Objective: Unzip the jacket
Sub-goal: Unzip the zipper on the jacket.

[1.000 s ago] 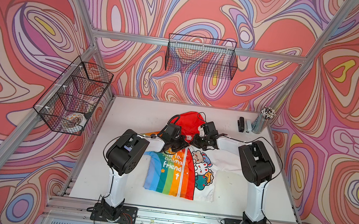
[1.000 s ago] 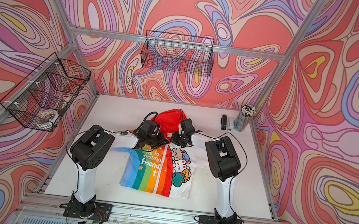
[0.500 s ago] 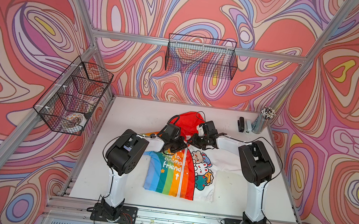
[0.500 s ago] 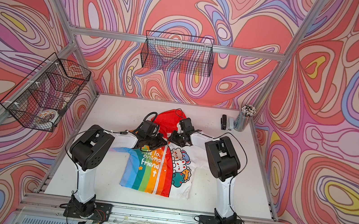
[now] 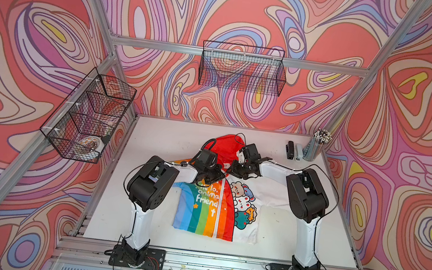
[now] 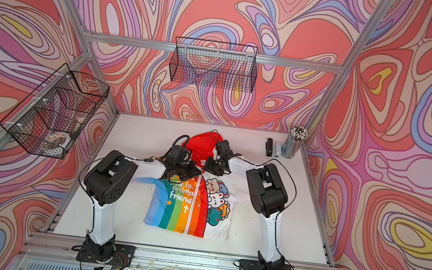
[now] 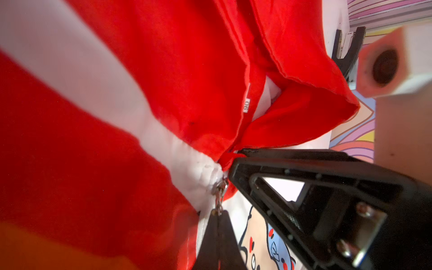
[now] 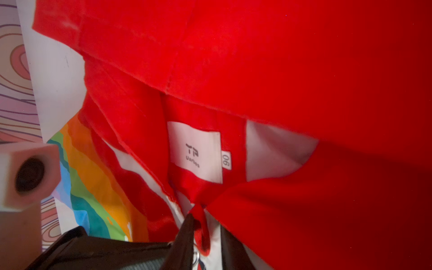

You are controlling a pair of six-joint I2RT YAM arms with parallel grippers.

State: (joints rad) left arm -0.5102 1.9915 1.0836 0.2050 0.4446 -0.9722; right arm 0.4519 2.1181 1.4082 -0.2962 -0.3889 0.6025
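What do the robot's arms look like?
They match. The left arm and right arm each have smooth white links, chunky black joints and a black base plate bolted to a silver rail. Thin black cables loop beside them. The left gripper and right gripper have black, pointed fingers with open triangular frames.

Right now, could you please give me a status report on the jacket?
Left gripper shut on zipper pull. Right gripper closing on collar. Jacket flat, fully zipped. Nothing across the zipper.

Matt cloth jacket (image 5: pixel 199 213), metal zipper pull (image 7: pixel 219 189)
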